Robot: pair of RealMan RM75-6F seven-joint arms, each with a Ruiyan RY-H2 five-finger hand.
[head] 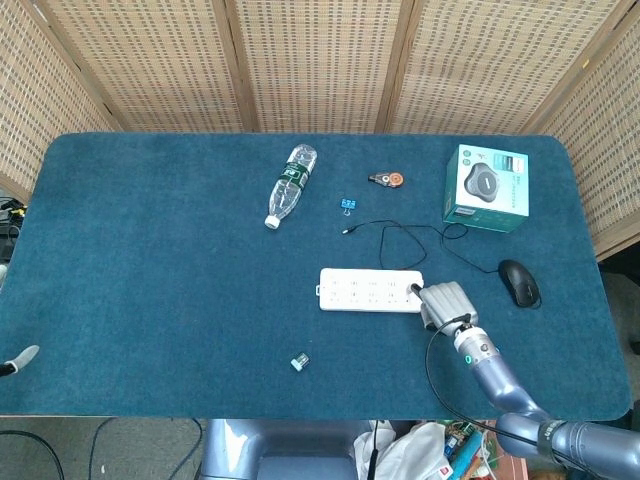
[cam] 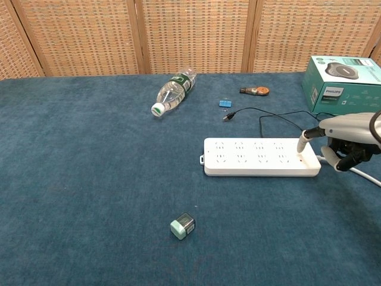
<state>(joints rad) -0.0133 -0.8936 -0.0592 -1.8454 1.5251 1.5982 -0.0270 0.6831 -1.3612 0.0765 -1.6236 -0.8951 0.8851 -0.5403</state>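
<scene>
A white power strip [head: 370,290] [cam: 259,156] lies flat on the blue table cloth [head: 160,270], right of centre. My right hand [head: 445,303] [cam: 345,140] is at the strip's right end, where its white cord [cam: 357,173] leaves. One extended fingertip [cam: 302,143] touches the top of the strip near that end, and the other fingers are curled in with nothing in them. Only a grey tip of my left hand [head: 18,358] shows at the left edge of the head view, off the table's near corner; its fingers are hidden.
A clear water bottle [head: 288,185] [cam: 172,91] lies on its side at the back. A blue clip [head: 347,204], a correction tape [head: 386,179], a looped black cable [head: 400,232] and a teal box [head: 486,187] are behind the strip, and a black mouse [head: 519,282] is to the right of it. A small green-white block [head: 299,362] lies near the front edge.
</scene>
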